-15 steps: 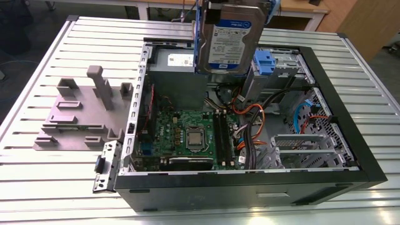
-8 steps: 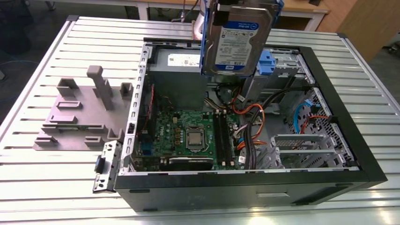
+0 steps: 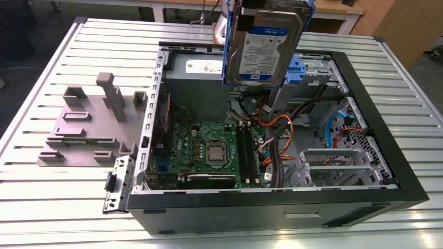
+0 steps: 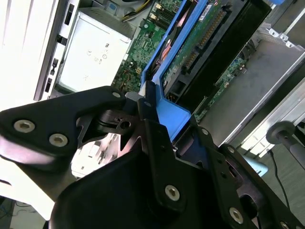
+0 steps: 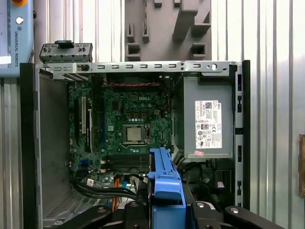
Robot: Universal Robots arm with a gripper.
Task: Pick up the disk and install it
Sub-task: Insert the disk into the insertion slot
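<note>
You're holding the disk (image 3: 266, 44) upright in the air over the open case (image 3: 277, 212). It has a silver-grey body, a white-and-blue label facing the exterior view, and a blue frame round it. Gripper (image 4: 150, 102) is clamped on that frame's edge.

A slatted metal table (image 3: 41, 207) stands before wooden furniture (image 3: 398, 31)

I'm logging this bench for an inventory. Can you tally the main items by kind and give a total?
Computer case: 1, open
Disk: 1, held up by the gripper
Metal box with a white sticker: 1, inside the case
Circuit board: 1, inside the case
Grey holder: 1, on the table beside the case
Total: 5
</note>
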